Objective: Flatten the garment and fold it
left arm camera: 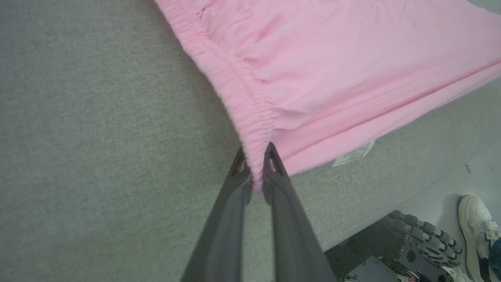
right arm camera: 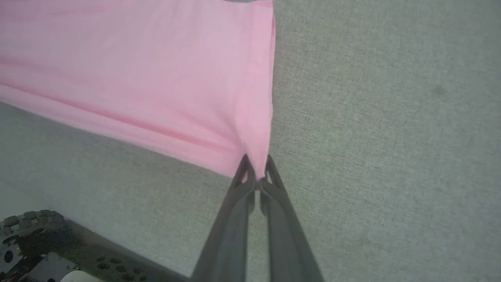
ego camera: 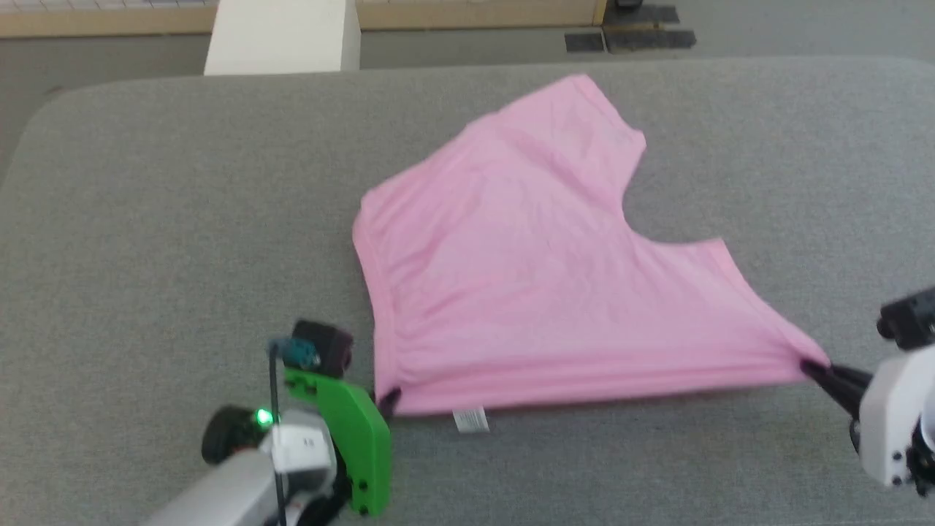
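The light-pink garment (ego camera: pixel 540 277) lies spread on the grey table (ego camera: pixel 161 219), its near edge pulled taut between my two grippers. My left gripper (ego camera: pixel 387 400) is shut on the near left corner, at the end of the gathered elastic band (left arm camera: pixel 235 86). In the left wrist view the band end sits pinched between the left gripper (left arm camera: pixel 256 156) fingertips. My right gripper (ego camera: pixel 812 367) is shut on the near right corner, and the right wrist view shows the cloth (right arm camera: pixel 156 78) nipped by the right gripper (right arm camera: pixel 256 166). A small white label (ego camera: pixel 470 419) hangs below the near edge.
A white pillar (ego camera: pixel 281 36) stands beyond the table's far edge, with dark mats (ego camera: pixel 628 36) on the floor. Past the near table edge the left wrist view shows the robot's base (left arm camera: pixel 407 250) and a person's white shoe (left arm camera: pixel 477 223).
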